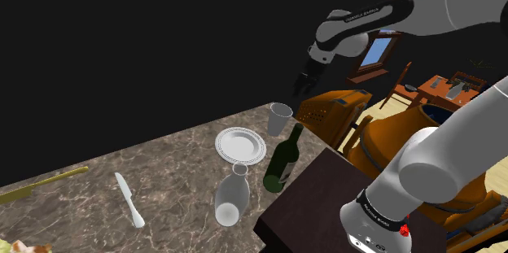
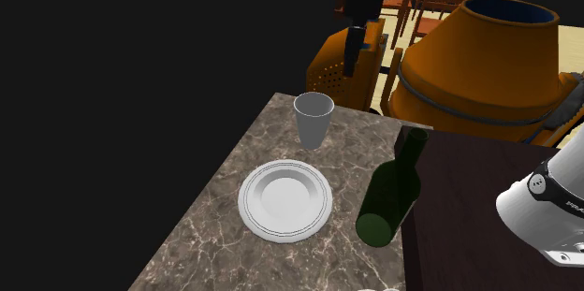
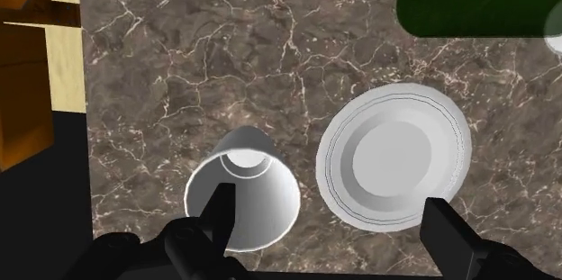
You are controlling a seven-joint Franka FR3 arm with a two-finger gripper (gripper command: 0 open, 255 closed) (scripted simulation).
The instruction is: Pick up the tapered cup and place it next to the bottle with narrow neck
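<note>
Shoulder view: the claw point(image 1: 299, 89) hangs above the grey tapered cup point(image 1: 279, 119), which stands upright at the marble desk's point(image 1: 163, 170) far corner. Second exterior view: the cup stands just beside a white plate point(image 2: 284, 200). Wrist view: the claw's fingers are spread and empty, with the cup beneath one of them.

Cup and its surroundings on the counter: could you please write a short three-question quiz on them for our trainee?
1. True or false: the gripper holds the cup.
2. The cup is: A) on its side; B) upright on the counter, beside the plate; C) atop the plate.
3. How many bottles are on the counter?
Key: 1. False; it is open, above the cup. 2. B. 3. Two: a green bottle and a pale bottle.
</note>
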